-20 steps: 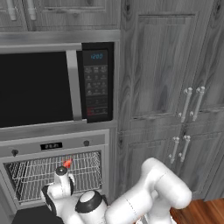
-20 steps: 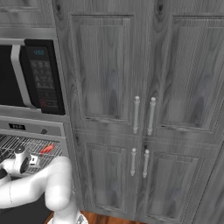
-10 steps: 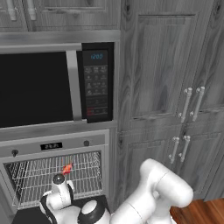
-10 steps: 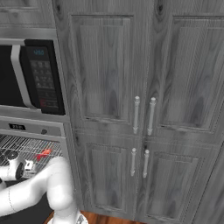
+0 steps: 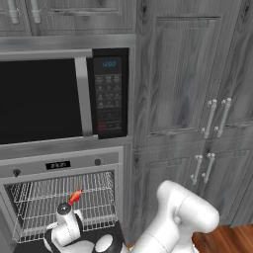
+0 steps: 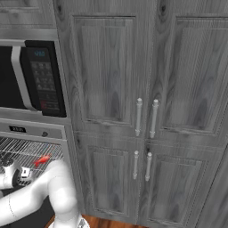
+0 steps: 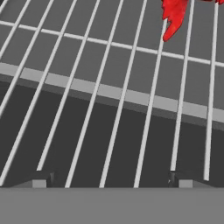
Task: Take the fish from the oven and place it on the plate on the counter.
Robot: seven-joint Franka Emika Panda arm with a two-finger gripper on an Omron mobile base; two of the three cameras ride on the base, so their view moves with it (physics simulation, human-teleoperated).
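Fish (image 5: 75, 196) is the target, and it lies on the wire rack (image 5: 59, 200) inside the open oven (image 5: 62, 197), toward the middle of that rack. Taking things from biggest down, with the oven as the landmark: tall grey wood cabinets (image 5: 192, 113) with paired bar handles stand just right of the oven. Directly above the oven sits the black-fronted microwave (image 5: 59, 96), its keypad and lit display on the right side. The white arm (image 5: 173, 222) rises at the lower right of the oven and bends low toward its mouth, the wrist sitting just below the fish in the left base view. In the hand view the gripper (image 7: 109, 181) is drawing the rack out with its two dark fingertips (image 7: 38, 180) spread wide apart and rack bars between them. The red-orange fish tail shows at the far edge, beyond the fingertips, untouched.
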